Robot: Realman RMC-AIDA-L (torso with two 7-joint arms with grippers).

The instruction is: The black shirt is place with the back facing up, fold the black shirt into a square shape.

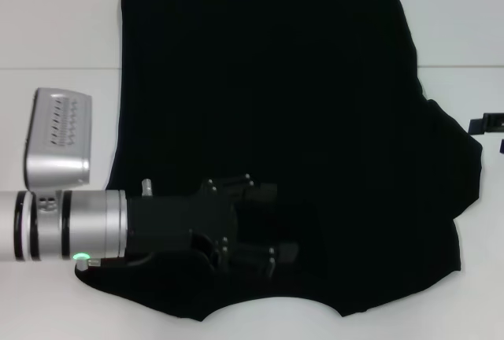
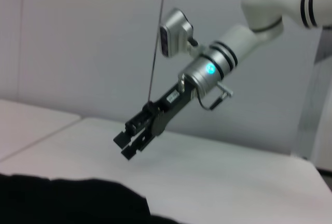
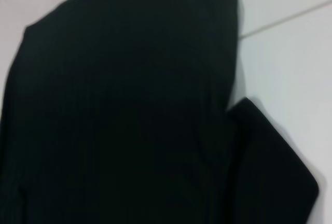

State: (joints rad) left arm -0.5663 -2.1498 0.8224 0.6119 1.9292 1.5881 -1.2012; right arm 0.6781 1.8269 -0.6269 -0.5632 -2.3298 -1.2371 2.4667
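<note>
Head view: black shirt [image 1: 291,120] covers white table [image 1: 55,33].

Head view overhead, looking down; left wrist view low, facing across the table [image 2: 218,177]; right wrist view close above the black shirt [image 3: 129,110].

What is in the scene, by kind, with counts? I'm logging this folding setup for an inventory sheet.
Black shirt: 1, spread on the white table.
Grippers: 2. The left gripper is over the shirt's near left part; the right gripper hangs above the table off the shirt's right side.
Total: 3 things, plus the table.
</note>
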